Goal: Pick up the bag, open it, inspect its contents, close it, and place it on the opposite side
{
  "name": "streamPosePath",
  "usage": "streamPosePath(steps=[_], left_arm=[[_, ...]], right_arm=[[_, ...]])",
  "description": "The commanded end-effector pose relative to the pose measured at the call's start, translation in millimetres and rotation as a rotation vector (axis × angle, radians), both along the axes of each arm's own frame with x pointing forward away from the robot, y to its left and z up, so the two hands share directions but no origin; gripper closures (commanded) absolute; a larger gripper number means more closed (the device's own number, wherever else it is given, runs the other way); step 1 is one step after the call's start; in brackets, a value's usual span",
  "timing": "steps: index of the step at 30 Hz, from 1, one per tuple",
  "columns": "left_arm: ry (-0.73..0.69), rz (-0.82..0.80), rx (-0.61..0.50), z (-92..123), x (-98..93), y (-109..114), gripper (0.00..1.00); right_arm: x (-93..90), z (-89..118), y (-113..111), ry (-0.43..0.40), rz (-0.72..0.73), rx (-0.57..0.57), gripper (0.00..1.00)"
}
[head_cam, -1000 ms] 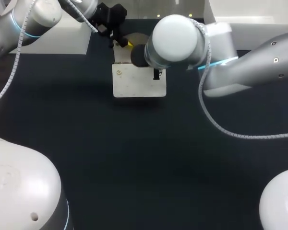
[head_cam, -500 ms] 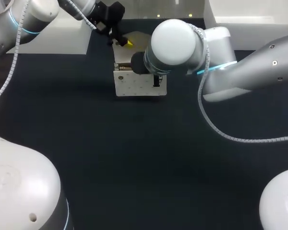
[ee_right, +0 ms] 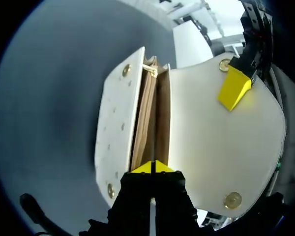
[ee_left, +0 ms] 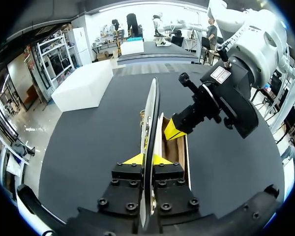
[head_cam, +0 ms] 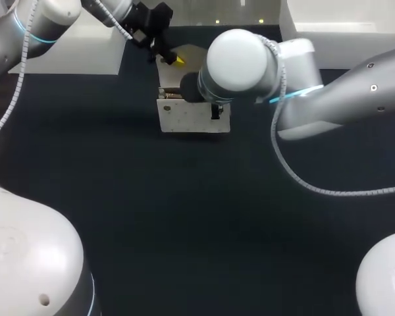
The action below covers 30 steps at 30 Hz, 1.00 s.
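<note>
White bag (head_cam: pixel 194 118) held open on the dark bench (head_cam: pixel 184 217).
Left pincer (ee_left: pixel 147 160) pinches the lifted flap (ee_left: pixel 151 113) edge-on between its tips; right pincer (ee_right: pixel 151 168) is clamped on a thin wall at the bag's mouth, brown lining just ahead.

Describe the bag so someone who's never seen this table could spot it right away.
On the dark table, look toward the far middle. The bag is the white rectangle pinched by the left hand and the right hand. Its gold studs and brown lining, showing at the open top, set it apart.
</note>
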<state>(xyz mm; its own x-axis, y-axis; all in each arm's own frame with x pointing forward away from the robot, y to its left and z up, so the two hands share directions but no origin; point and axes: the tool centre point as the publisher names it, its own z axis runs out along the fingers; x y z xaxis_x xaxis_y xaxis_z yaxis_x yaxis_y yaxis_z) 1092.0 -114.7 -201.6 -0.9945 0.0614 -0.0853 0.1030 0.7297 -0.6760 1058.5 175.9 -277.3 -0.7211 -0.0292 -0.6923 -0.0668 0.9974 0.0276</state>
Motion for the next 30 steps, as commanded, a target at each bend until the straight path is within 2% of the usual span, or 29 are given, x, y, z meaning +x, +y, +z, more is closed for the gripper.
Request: streamPosePath(steps=[1, 9, 18, 19, 20, 21, 22, 23, 30], left_arm=[[0.018, -0.002, -0.011, 1.3, 1.3, 0.1, 1.00], [0.079, -0.025, -0.048, -1.2, 2.8, -2.9, 1.00], [0.111, -0.049, -0.061, -5.6, 0.3, -4.1, 1.00], [0.112, -0.052, -0.061, -6.1, -0.5, -4.4, 1.00], [0.113, -0.056, -0.062, -6.5, -1.1, -4.7, 1.00], [0.114, -0.057, -0.062, -6.7, -1.6, -4.9, 1.00], [0.114, -0.060, -0.062, -6.9, -2.1, -5.0, 1.00], [0.115, -0.061, -0.063, -7.1, -2.4, -5.0, 1.00], [0.125, -0.065, -0.060, -11.2, -3.6, -4.3, 1.00]], right_arm=[[1.2, -8.2, 3.1, 0.020, 0.002, -0.007, 1.00], [-4.2, -28.0, 0.9, 0.086, 0.003, -0.030, 1.00], [-2.9, -39.8, -2.5, 0.132, -0.006, -0.044, 1.00], [-2.6, -40.5, -2.7, 0.137, -0.008, -0.043, 0.93], [-2.0, -41.4, -2.9, 0.139, -0.011, -0.044, 0.69], [-1.3, -42.3, -3.0, 0.141, -0.014, -0.044, 0.53], [-1.0, -42.8, -3.0, 0.142, -0.016, -0.044, 0.24], [-0.7, -43.3, -2.9, 0.143, -0.018, -0.043, 0.00], [3.0, -46.3, -1.5, 0.148, -0.027, -0.038, 0.00]])
